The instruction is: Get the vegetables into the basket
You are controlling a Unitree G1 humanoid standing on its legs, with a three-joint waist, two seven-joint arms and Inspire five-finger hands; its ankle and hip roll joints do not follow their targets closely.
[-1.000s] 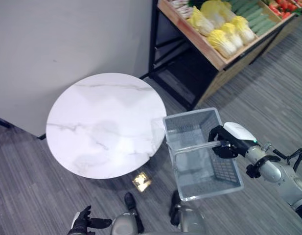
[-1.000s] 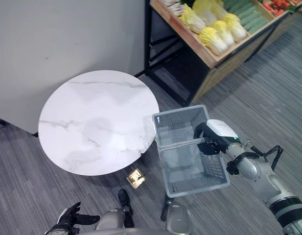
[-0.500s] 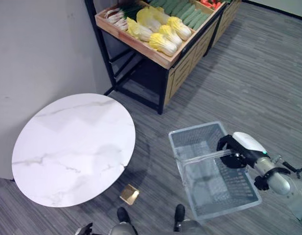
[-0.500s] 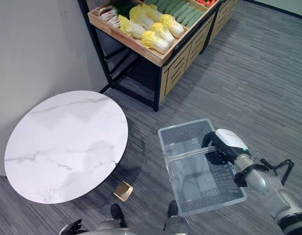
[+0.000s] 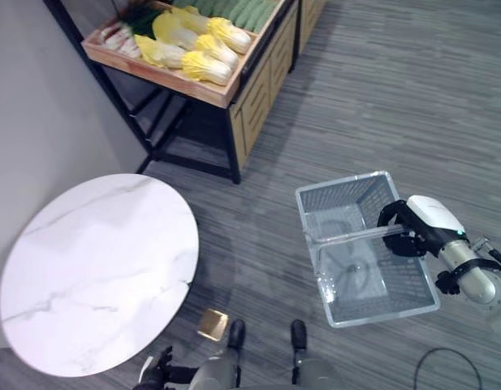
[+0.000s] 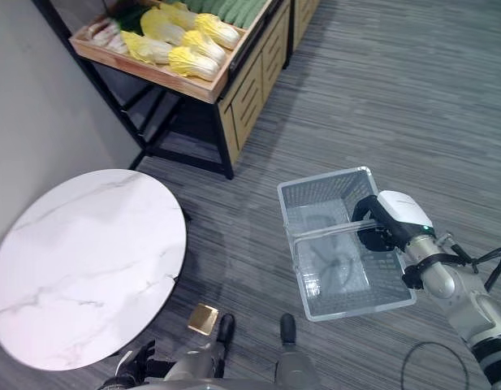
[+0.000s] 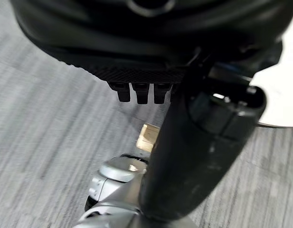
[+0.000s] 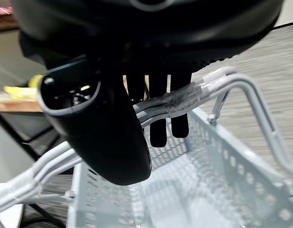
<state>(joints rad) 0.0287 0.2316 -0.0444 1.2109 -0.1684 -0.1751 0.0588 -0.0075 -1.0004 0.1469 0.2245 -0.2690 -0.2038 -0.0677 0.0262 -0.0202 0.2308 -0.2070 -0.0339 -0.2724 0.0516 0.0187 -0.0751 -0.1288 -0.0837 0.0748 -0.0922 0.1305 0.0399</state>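
A grey mesh basket [image 5: 344, 192] hangs over the floor at my right, nothing visible inside it. My right hand [image 5: 406, 231] is shut on its handle [image 5: 347, 238]; in the right wrist view the fingers [image 8: 158, 124] and the thumb curl round that handle [image 8: 186, 99]. The vegetables lie in a wooden crate [image 5: 211, 91] at the upper left: yellow cabbages [image 5: 203, 67], green cucumbers [image 5: 238, 10] and pale root vegetables [image 5: 112, 34]. My left hand [image 5: 157, 375] hangs low at the lower left, relaxed and holding nothing, far from the crate.
A round white marble table [image 5: 88, 268] stands at the lower left. The crate rests on a black metal frame [image 5: 144, 130] beside a wooden slatted cabinet [image 5: 258, 77]. A small brass floor plate [image 5: 211, 323] lies near the table. Grey floor stretches between the basket and the shelf.
The whole picture has shifted, so the camera has turned: shelf and table sit further left. The basket stays in my right hand. The left hand still hangs low.
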